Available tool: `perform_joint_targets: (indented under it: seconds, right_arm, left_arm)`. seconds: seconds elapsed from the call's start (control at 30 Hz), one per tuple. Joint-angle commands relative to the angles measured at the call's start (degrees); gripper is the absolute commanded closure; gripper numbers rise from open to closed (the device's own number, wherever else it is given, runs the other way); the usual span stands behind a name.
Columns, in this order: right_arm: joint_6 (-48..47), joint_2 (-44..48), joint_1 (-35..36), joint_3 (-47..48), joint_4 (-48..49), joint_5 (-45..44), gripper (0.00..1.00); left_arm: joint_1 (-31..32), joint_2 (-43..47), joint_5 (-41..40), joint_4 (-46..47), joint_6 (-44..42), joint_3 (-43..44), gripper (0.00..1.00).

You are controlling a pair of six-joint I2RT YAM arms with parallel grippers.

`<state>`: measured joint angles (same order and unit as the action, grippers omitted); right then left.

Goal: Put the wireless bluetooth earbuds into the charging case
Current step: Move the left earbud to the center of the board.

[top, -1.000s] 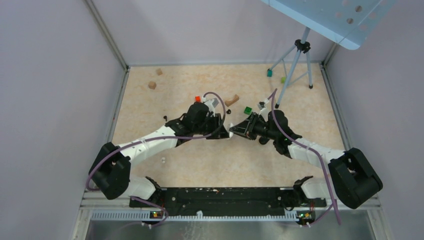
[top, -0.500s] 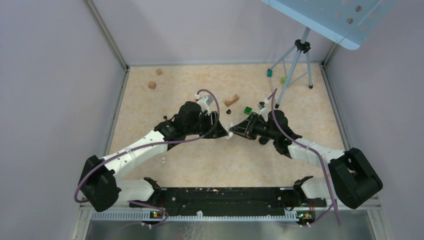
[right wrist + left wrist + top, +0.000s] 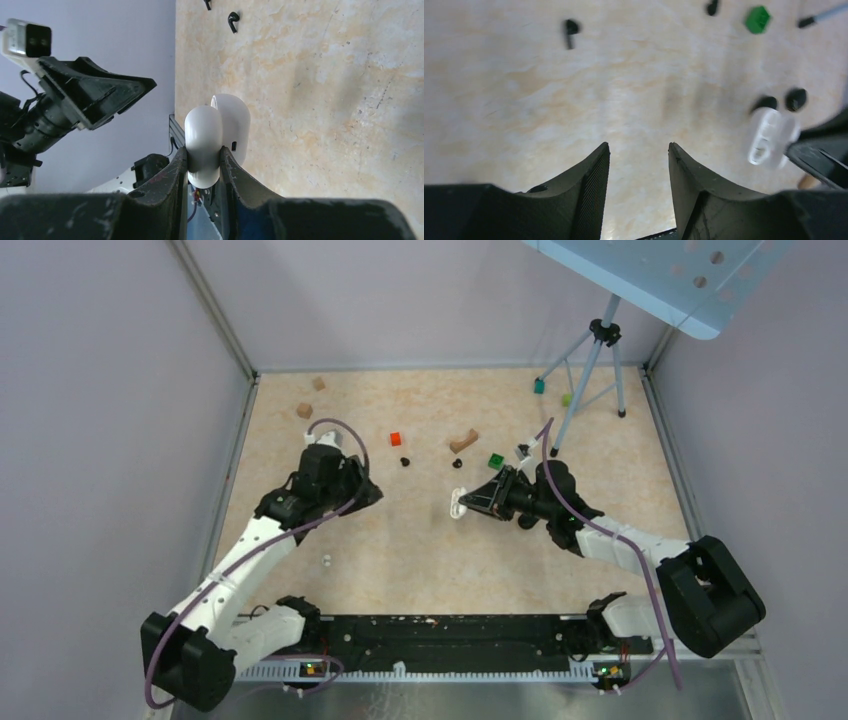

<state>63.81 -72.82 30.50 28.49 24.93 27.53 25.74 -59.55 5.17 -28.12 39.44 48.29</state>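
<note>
My right gripper (image 3: 470,502) is shut on the white charging case (image 3: 457,504), holding it well above the table. In the right wrist view the case (image 3: 222,125) stands on edge between the fingers (image 3: 177,170). Two black earbuds (image 3: 405,461) (image 3: 457,464) lie on the table behind the case; the right wrist view shows one of them, and another (image 3: 206,4) earbud further left at the top edge. My left gripper (image 3: 365,490) hangs open and empty, left of the case. In the left wrist view an earbud (image 3: 570,31) lies far ahead and the case (image 3: 769,135) is blurred at right.
A red block (image 3: 395,438), a wooden arch piece (image 3: 463,441) and a green block (image 3: 495,460) lie near the earbuds. Two wooden cubes (image 3: 304,410) sit at the back left. A tripod (image 3: 590,360) stands at the back right. A small white bit (image 3: 326,560) lies near the left arm.
The left arm has pulled back to the left, away from the case, and its jaws have opened wider. The red block and one earbud are now uncovered. The right arm has not moved.
</note>
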Motion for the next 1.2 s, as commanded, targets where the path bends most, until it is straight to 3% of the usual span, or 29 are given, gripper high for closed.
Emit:
perform_joint_targets:
  seconds: [0.0, 0.13, 0.33, 0.6, 0.9, 1.17]
  right_arm:
    - [-1.34, 0.02, 0.02, 1.53, 1.52, 0.89, 1.00]
    - [-1.35, -0.30, 0.00, 1.98, 1.78, 0.95, 1.00]
    - [-1.19, -0.73, 0.00, 2.01, 2.41, 1.50, 1.00]
    - [-0.54, -1.74, 0.02, 1.17, 4.51, 2.77, 1.00]
    - [-0.53, -4.18, 0.04, 2.07, 5.70, 4.44, 1.00]
    - [-2.15, -1.88, 0.04, 3.06, 1.29, 2.68, 1.00]
  left_arm:
    - [-5.07, 3.03, -13.71, -17.43, 4.75, -1.16, 0.48]
    - [-8.33, 2.23, -18.69, -28.34, 12.70, -2.61, 0.47]
    - [-13.83, 0.38, -16.96, -30.52, 16.46, -6.24, 0.50]
    - [-23.18, 1.67, -12.10, -25.73, 12.19, -10.80, 0.54]
    - [-24.85, 2.51, -10.46, -22.53, 14.60, -12.62, 0.54]
    - [-24.85, 0.91, 0.90, -13.27, 10.19, -16.73, 0.56]
